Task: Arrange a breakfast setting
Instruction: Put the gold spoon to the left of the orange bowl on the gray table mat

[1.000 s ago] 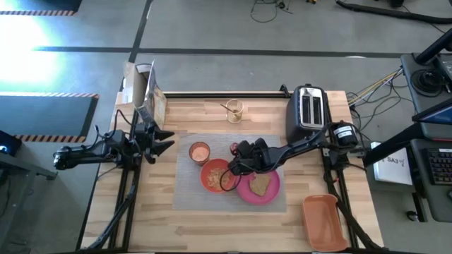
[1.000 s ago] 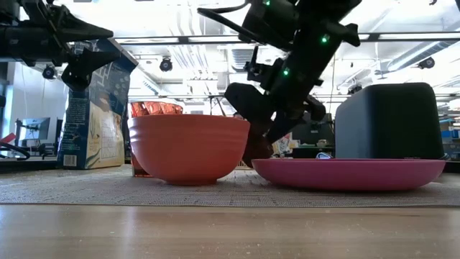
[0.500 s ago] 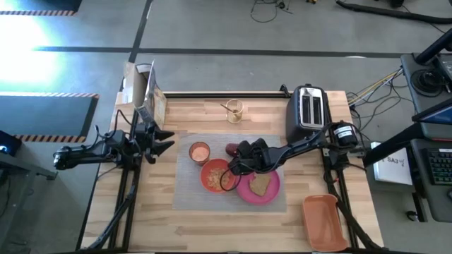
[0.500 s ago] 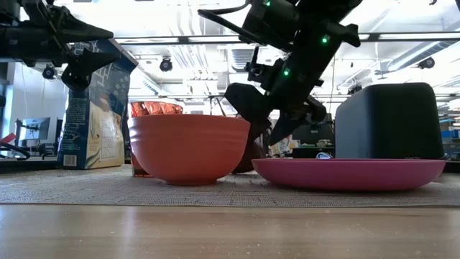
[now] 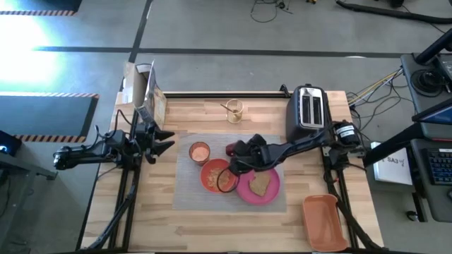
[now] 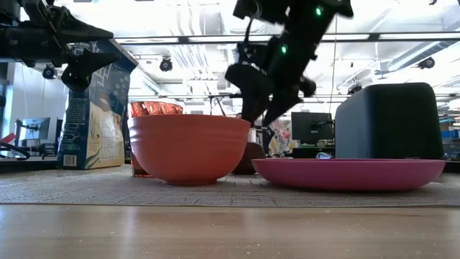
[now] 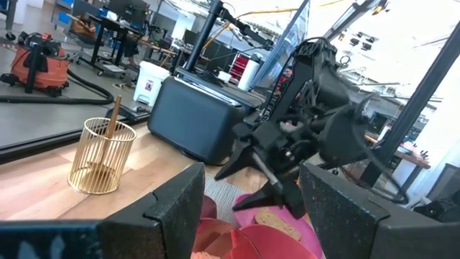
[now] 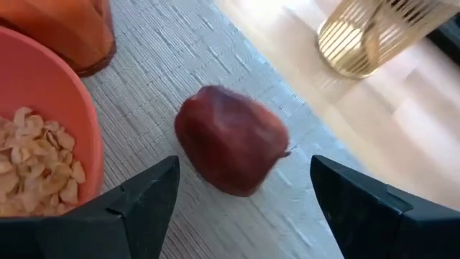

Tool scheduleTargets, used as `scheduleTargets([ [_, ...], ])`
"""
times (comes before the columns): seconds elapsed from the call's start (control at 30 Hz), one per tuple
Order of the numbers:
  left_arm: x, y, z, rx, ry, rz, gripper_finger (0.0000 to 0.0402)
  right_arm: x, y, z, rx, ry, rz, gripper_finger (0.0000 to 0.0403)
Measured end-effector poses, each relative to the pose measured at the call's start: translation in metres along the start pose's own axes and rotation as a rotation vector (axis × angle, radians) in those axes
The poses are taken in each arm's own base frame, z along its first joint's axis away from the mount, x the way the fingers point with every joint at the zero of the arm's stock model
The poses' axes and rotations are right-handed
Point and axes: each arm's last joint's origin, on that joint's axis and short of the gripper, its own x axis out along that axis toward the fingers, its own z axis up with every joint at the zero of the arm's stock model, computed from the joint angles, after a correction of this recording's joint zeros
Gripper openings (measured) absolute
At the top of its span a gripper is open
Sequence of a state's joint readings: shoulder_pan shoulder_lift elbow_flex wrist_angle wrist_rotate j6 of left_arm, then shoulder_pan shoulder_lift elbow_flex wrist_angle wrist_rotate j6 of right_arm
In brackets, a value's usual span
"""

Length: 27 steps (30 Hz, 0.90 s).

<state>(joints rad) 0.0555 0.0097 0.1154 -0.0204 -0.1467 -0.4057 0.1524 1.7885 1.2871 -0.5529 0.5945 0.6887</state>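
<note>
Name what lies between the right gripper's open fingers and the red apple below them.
Nothing: in the right wrist view only bare grey placemat surrounds the apple, with the right gripper open above it.

Overhead and tabletop cameras share the bowl (image 5: 216, 176).

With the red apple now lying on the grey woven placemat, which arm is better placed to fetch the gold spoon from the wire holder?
Right, probably. The right gripper hangs open just above the red apple on the grey woven placemat, close to the gold wire holder with the spoon. The left gripper waits open at the table's left edge, farther off.
</note>
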Motion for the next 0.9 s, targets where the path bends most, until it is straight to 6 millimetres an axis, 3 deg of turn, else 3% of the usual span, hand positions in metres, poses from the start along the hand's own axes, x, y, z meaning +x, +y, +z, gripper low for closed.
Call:
scheduleTargets([
  [0.3, 0.000, 0.000, 0.000, 0.009, 0.004, 0.002, 0.0212, -0.028, -0.005, 0.036, -0.078, -0.001, -0.082, 0.0302],
  [0.63, 0.000, -0.002, -0.001, 0.009, 0.029, -0.063, 0.0212, -0.039, -0.005, 0.056, -0.123, -0.049, -0.080, 0.0301],
  [0.77, 0.000, -0.003, -0.001, 0.008, 0.035, -0.088, 0.0212, -0.040, -0.014, 0.072, -0.114, -0.099, -0.128, 0.0289],
  [0.9, 0.000, -0.006, 0.002, 0.021, 0.025, -0.166, 0.0212, -0.029, -0.035, 0.091, -0.049, -0.106, -0.167, 0.0272],
])
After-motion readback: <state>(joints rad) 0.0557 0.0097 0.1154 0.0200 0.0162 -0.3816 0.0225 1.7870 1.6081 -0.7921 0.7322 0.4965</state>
